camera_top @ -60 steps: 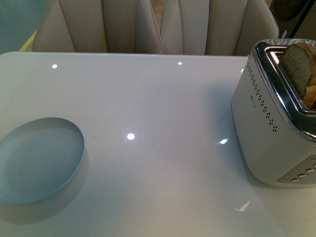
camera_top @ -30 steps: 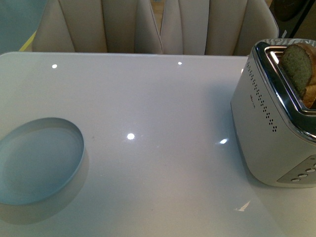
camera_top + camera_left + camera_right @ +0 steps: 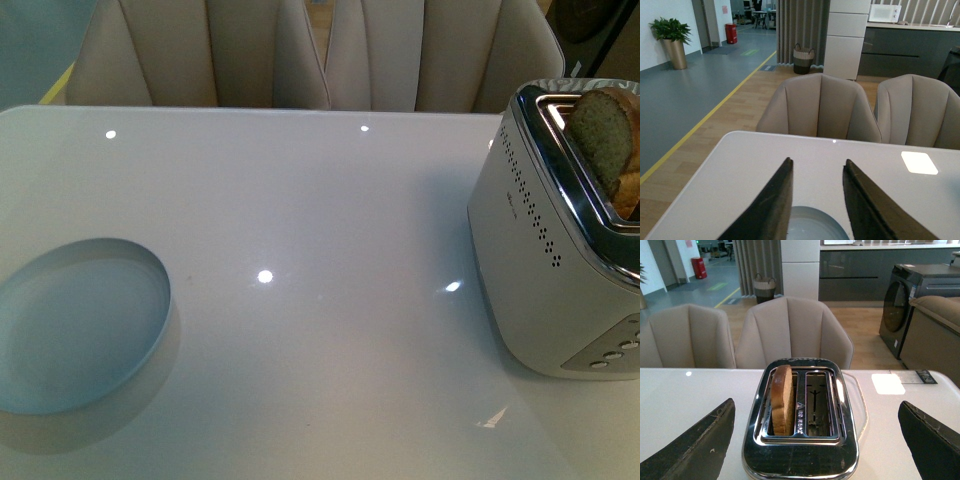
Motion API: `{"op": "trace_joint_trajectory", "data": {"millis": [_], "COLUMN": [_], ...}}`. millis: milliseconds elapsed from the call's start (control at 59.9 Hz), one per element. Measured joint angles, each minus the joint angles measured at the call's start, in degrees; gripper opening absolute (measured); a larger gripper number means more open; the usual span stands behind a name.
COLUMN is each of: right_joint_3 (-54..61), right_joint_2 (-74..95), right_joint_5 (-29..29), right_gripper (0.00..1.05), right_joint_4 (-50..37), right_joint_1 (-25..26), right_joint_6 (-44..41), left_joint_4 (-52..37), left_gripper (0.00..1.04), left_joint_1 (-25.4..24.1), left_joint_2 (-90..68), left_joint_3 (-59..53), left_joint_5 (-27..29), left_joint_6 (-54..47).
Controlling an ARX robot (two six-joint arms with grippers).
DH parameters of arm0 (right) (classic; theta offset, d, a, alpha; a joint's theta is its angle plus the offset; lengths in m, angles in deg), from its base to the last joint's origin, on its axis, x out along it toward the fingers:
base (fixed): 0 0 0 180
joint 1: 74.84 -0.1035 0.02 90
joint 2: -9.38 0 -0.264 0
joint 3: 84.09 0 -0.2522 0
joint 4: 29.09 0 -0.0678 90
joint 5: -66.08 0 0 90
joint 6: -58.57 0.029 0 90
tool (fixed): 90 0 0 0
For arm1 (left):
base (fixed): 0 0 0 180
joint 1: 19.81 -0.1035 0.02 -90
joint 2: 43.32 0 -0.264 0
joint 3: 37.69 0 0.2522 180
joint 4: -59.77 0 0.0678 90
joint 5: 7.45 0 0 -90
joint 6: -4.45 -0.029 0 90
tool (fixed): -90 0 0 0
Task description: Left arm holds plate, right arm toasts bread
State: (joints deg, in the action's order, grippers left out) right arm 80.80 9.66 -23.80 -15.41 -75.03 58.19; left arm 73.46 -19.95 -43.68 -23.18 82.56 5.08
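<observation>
bright even indoor light, ceiling-lamp glare spots on glossy table (image 3: 300, 350), soft shadows, sharp focus

Nothing is visibly changing across the front view frames: the plate (image 3: 75, 325) is lying at the table's (image 3: 300, 200) left edge as before, and the bread (image 3: 603, 135) is apparently sitting no lower in the toaster (image 3: 540, 260).

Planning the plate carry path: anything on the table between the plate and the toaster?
Nothing. In the front view the white table is bare between the plate and the toaster, only light reflections. The bread sits in the toaster's slot.
</observation>
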Motion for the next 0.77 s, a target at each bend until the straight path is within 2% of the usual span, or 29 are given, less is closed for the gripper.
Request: {"op": "trace_joint_trajectory", "data": {"millis": [217,769], "right_joint_3": [0.00,0.00], "right_joint_2": [0.00,0.00], "right_joint_5": [0.00,0.00], "right_gripper": [0.96,0.96], "right_joint_4": [0.00,0.00], "right_joint_1": [0.00,0.00], "right_joint_6": [-0.02,-0.02], "left_joint_4": [0.00,0.00], "left_gripper": [0.99,0.98], "left_joint_1": [0.00,0.00], "left_joint_2": [0.00,0.00], "left_joint_3": [0.00,0.00], "left_joint_5": [0.00,0.00], "left_joint_6": [-0.02,-0.11]}}
